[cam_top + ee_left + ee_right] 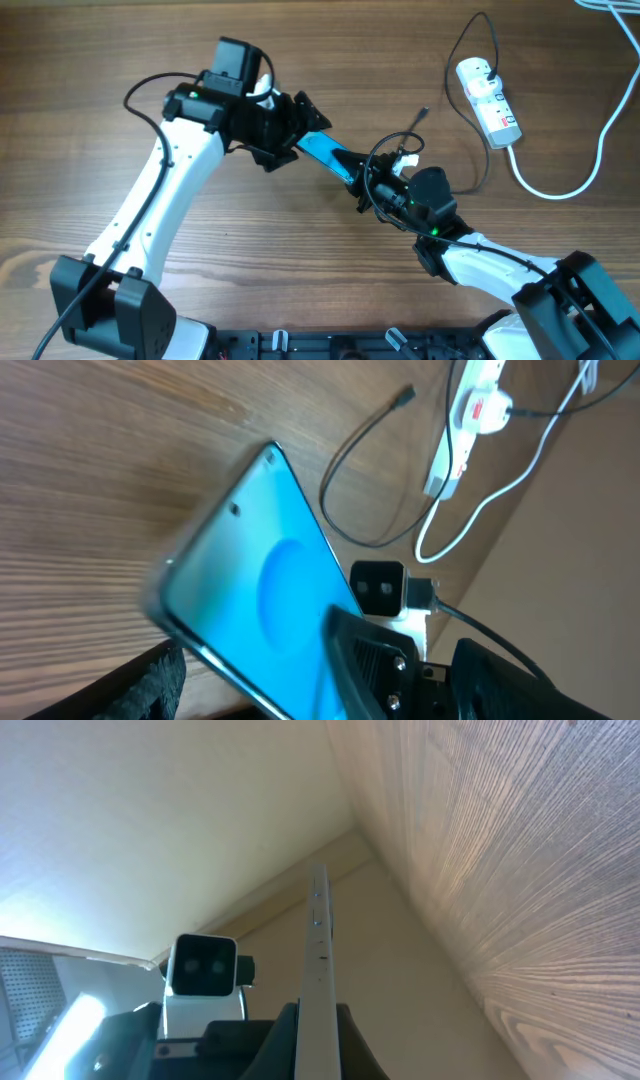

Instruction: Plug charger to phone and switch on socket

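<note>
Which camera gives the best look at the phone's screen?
The left wrist view: the phone fills much of the frame, its teal screen facing the camera. Overhead shows only a small blue sliver of it; the right wrist view sees it edge-on, a thin pale strip.

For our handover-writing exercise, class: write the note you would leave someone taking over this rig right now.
Right pincer: shut on one end of the phone.
Left pincer: open, fingers either side of the phone's other end.
Charger tip: lying loose on the table, between phone and socket.
Done: phone gripped.
Left: plug the tip into the phone, then switch on the socket. The switch position cannot be made out.
</note>
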You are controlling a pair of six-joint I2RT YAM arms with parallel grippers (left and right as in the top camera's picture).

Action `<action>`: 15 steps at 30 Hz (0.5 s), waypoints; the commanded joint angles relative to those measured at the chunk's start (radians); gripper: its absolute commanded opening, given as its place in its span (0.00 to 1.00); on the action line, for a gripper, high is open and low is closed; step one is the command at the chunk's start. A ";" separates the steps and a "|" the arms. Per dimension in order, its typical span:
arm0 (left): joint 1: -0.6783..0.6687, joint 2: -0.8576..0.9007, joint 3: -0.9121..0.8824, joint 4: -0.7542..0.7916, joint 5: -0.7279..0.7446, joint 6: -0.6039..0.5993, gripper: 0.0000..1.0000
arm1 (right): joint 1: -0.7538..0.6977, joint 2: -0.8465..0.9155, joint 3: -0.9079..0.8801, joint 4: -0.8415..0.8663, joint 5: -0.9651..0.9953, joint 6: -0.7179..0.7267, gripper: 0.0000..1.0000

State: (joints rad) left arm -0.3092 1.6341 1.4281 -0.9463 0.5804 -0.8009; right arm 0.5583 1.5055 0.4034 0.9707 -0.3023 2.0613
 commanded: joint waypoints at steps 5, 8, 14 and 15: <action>-0.058 -0.013 -0.001 0.031 -0.047 -0.050 0.69 | -0.001 -0.006 0.076 0.013 0.019 0.010 0.04; -0.074 -0.013 -0.002 0.030 -0.094 -0.073 0.55 | -0.001 -0.006 0.076 0.012 0.008 0.010 0.04; -0.077 -0.013 -0.002 0.053 -0.161 -0.109 0.48 | 0.002 -0.006 0.076 0.013 -0.023 0.010 0.04; -0.077 -0.013 -0.002 0.053 -0.183 -0.117 0.48 | 0.002 -0.006 0.076 0.016 -0.028 0.011 0.04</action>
State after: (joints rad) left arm -0.3828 1.6341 1.4281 -0.9054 0.4805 -0.8902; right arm 0.5560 1.5055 0.4545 0.9695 -0.2951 2.0678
